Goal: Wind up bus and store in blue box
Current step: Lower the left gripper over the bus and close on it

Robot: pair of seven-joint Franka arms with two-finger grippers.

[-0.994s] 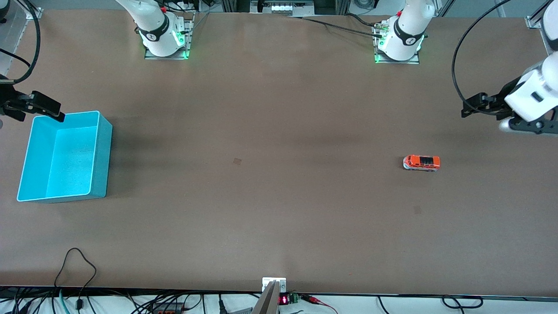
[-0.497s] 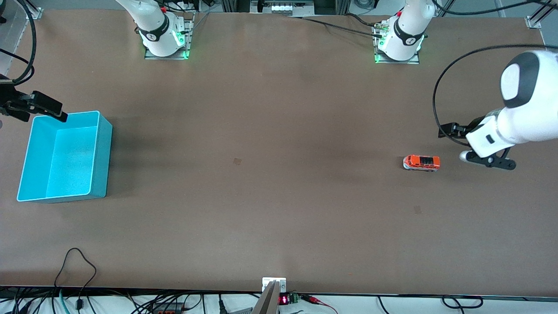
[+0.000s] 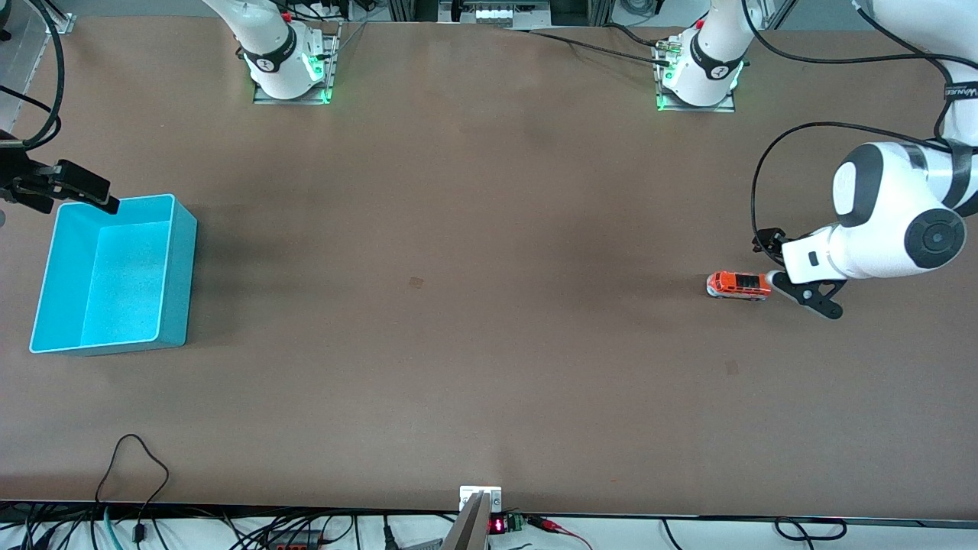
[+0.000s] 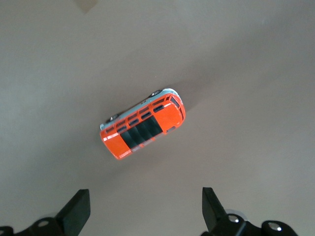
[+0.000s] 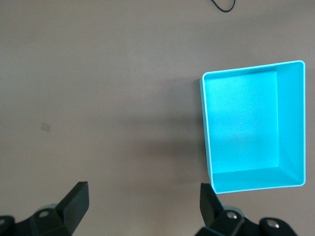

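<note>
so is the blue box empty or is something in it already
Empty: the blue box shows only its bare floor in the right wrist view, and the bus sits on the table at the left arm's end.

Worktop (image 3: 474,229) reads matt brown, smooth, no glare. On it the bus (image 3: 738,285): glossy orange paint, dark shiny roof panes. Blue box (image 3: 114,275), w/ thin smooth plastic walls, slight sheen inside.

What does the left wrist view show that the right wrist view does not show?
Only the left wrist view shows the bus, standing on its wheels on the table, with the open left tool over the table beside it. Only the right wrist view shows the blue box, with nothing in it, and the open right tool. Both show the brown table.
</note>
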